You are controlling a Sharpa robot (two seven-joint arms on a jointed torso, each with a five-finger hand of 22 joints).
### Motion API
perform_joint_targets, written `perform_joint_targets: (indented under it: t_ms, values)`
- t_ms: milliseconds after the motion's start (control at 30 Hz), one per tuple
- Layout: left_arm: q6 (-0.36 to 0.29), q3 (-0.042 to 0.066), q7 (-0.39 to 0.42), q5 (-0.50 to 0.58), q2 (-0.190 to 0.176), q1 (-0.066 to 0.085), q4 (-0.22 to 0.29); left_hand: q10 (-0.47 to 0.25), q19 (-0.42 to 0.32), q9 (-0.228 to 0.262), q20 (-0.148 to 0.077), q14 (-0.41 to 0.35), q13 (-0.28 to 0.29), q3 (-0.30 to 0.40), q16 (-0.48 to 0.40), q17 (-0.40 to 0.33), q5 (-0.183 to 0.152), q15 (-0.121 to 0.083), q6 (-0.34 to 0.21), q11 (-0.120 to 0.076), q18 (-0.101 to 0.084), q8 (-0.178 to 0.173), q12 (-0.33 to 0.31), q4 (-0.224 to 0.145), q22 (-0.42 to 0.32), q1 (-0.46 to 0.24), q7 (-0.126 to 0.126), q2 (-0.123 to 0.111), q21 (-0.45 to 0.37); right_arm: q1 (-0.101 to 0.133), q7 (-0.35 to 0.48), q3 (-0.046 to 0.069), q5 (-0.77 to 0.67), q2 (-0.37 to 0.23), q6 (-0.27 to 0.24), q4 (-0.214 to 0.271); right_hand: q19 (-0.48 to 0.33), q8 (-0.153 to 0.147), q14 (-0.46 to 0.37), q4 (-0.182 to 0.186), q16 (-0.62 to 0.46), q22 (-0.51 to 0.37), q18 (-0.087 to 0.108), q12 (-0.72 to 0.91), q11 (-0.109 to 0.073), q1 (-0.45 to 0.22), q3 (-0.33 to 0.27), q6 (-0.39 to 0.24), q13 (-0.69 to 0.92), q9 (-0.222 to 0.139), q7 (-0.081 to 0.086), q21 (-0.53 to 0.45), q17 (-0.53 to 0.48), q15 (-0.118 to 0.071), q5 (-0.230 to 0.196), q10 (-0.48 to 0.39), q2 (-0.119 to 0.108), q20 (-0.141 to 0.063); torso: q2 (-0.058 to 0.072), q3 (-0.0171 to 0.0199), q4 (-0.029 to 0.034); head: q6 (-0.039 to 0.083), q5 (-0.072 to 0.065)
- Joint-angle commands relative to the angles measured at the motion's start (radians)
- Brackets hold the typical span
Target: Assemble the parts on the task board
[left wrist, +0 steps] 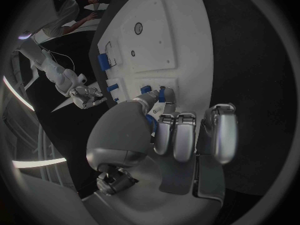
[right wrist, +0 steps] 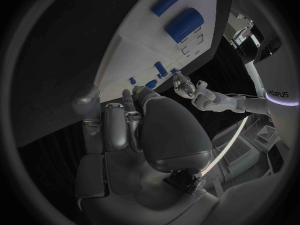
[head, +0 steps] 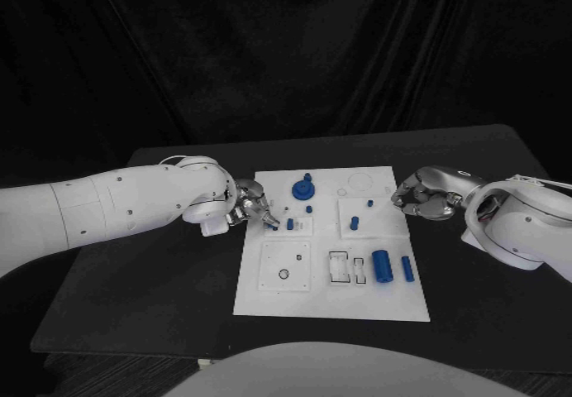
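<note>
The white task board (head: 358,299) lies in the middle of the black table. My left hand (head: 245,205) is at the board's left edge and pinches a small blue part (head: 272,222) (left wrist: 161,94) between thumb and a finger, just over the board (left wrist: 156,30). My right hand (head: 423,194) (right wrist: 134,120) hovers at the board's right edge with its fingers curled in and nothing seen in them. A round blue part (head: 304,191) stands near the far edge. Small blue pegs (head: 355,221) stand in the middle. A thick blue cylinder (head: 383,265) (right wrist: 184,24) and a thinner one (head: 407,267) lie near the right side.
A square plate with a small ring (head: 283,274) sits in the board's near left part, with rectangular slots (head: 341,267) beside it. Black table (head: 155,289) stretches to both sides and in front of the board.
</note>
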Motion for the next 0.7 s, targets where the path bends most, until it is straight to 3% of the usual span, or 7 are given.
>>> perform_joint_targets:
  t_ms: [33,367,500,700]
  values:
    - [0.04,-0.011,-0.047,-0.02,0.001,-0.014,-0.009,0.106,-0.007,-0.011,0.002,0.108,0.262,0.0,0.003,0.263,-0.029,0.009,-0.011,0.009,0.014,-0.012,0.0,-0.01,0.205,-0.018,-0.004,0.003,-0.009,-0.003,-0.017,0.001,-0.001,0.0,0.004,0.0,-0.006,-0.003,0.032,0.001,-0.005,0.095,0.011,-0.005,-0.002,0.009,0.005,-0.008,0.169,-0.001,0.0,-0.004,-0.001,0.002,0.006,0.015,0.0,-0.002,-0.001,-0.0002,-0.0012,0.0,0.001]
    - [0.052,-0.011,-0.054,-0.02,0.001,-0.014,-0.013,0.106,-0.012,-0.062,0.012,0.108,0.262,-0.074,0.003,0.263,-0.111,0.02,-0.009,0.023,0.015,-0.05,0.0,0.039,0.203,-0.075,0.012,-0.009,-0.016,-0.003,-0.018,0.001,-0.001,0.001,0.004,0.0,-0.006,-0.003,0.032,0.001,-0.005,0.095,0.011,-0.005,-0.002,0.009,0.005,-0.008,0.169,-0.001,0.0,-0.004,-0.001,0.002,0.006,0.015,0.0,-0.002,0.0,0.0008,0.0002,0.0,-0.001]
    - [0.056,-0.011,-0.054,-0.02,0.002,-0.014,-0.014,0.106,-0.012,-0.074,0.018,0.108,0.262,-0.138,0.003,0.263,-0.162,0.027,-0.009,0.031,0.016,-0.059,0.0,0.083,0.203,-0.137,0.022,-0.022,-0.017,-0.003,-0.019,0.001,-0.001,0.001,0.005,-0.001,-0.006,-0.003,0.032,0.001,-0.005,0.095,0.011,-0.005,-0.002,0.009,0.005,-0.008,0.169,-0.001,0.0,-0.004,-0.001,0.002,0.006,0.015,0.0,-0.002,0.0,0.0006,0.0004,0.0,-0.001]
    - [0.054,-0.011,-0.051,-0.02,0.002,-0.014,-0.015,0.106,-0.014,-0.081,0.022,0.108,0.262,-0.208,0.003,0.263,-0.175,0.03,-0.009,0.033,0.017,-0.063,0.0,0.128,0.202,-0.193,0.023,-0.03,-0.02,-0.004,-0.02,0.001,-0.001,0.002,0.007,-0.002,-0.006,-0.003,0.032,-0.001,-0.007,0.094,0.012,-0.006,-0.002,0.008,0.009,-0.008,0.167,-0.002,0.001,-0.007,-0.002,0.002,0.005,0.014,0.0,-0.002,0.001,-0.0001,-0.0005,0.0,0.001]
